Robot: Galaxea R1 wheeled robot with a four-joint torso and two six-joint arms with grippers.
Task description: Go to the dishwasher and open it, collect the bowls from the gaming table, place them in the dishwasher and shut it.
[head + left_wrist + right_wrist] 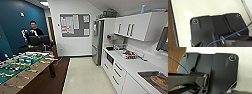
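A table-football table point(17, 66) with a green field and wood-coloured rim stands at the left of the head view. Beyond its far end are a dark desk and monitor; the football table itself is likely the gaming table. A small bright multi-coloured patch point(30, 46) sits farther back; it is too small to tell whether it is the bowls. The dishwasher is out of view among the white lower cabinets point(117, 75) on the right. Both wrist views look down past dark robot parts onto the floor, pale point(205, 7) under the left arm, brown and pale point(174, 60) under the right.
A steel fridge point(96, 42) stands at the far end of the counter. The white counter point(135, 63) carries a dish rack point(128, 54), with a sink point(156, 80) at its near end. A pale floor lane point(85, 75) runs between table and cabinets. A person point(33, 31) stands at the back left.
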